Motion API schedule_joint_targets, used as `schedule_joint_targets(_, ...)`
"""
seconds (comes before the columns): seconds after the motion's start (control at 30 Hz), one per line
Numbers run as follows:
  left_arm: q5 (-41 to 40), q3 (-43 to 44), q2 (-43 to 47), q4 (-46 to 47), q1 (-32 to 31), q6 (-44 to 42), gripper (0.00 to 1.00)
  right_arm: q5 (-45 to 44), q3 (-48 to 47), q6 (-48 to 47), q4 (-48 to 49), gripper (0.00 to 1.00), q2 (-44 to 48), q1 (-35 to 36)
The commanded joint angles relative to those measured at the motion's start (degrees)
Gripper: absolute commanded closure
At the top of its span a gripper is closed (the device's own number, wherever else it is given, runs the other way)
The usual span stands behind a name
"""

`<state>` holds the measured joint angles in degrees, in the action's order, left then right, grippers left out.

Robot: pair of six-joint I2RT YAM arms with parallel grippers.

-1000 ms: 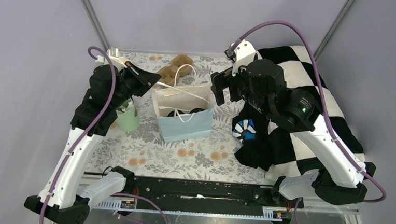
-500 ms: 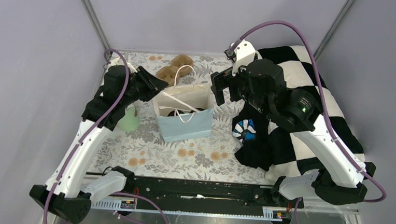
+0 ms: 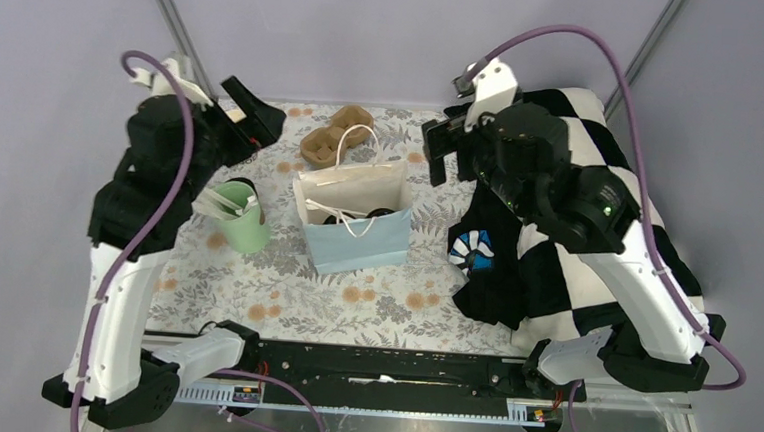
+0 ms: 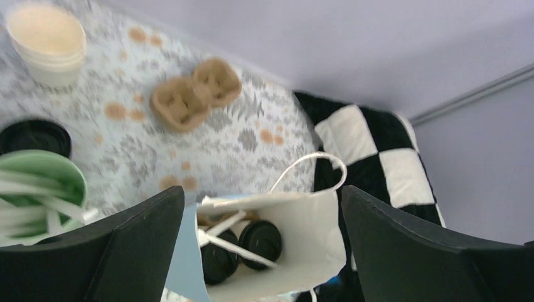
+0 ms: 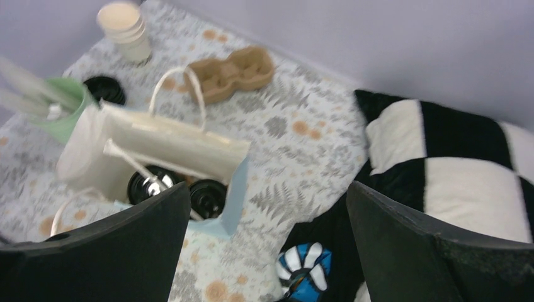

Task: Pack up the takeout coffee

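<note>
The takeout coffee, two cups with black lids (image 4: 267, 242) (image 4: 217, 258), stands upright side by side inside the open blue paper bag (image 3: 356, 243), under its white rope handles. From the right wrist view both lids (image 5: 151, 185) (image 5: 206, 196) show through the bag's mouth. My left gripper (image 3: 254, 118) hangs open above and to the back left of the bag and holds nothing; its jaws frame the bag (image 4: 261, 198) from above. Over the table's back right my right gripper (image 3: 440, 149) is open and empty too, with bare tablecloth between its jaws (image 5: 267, 189).
A mint-green cup of white sticks (image 3: 241, 217) stands left of the bag. A brown cardboard cup carrier (image 3: 335, 138) lies behind it. A stack of cream cups (image 4: 47, 41) and a loose black lid (image 4: 33, 137) sit far left. A checkered blanket (image 3: 578, 218) with a blue-white object (image 3: 473, 250) covers the right.
My left gripper has opened, letting go at the bag's left rim, and drawn up and back to the left. My right arm has risen slightly toward the back.
</note>
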<state>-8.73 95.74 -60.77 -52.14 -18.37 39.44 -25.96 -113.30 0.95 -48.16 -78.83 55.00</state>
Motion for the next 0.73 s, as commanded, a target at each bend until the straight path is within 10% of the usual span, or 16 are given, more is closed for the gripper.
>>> schedule_joint_targets(0.0, -6.1, 12.2, -1.5, 0.5, 0.2, -9.1, 0.01, -14.5, -8.1, -3.8, 2.5, 0.0, 0.2, -0.3)
schedule_joint_targets(0.23, -9.2, 29.3, -5.6, 5.3, 0.2, -19.3, 0.01, -25.5, -14.9, -8.6, 9.4, 0.0, 1.5, -0.3)
schedule_joint_targets(0.7, -12.4, 27.2, -4.9, 10.2, 0.2, -22.3, 0.01, -33.8, -12.9, -9.6, 20.3, 0.0, 3.7, -0.3)
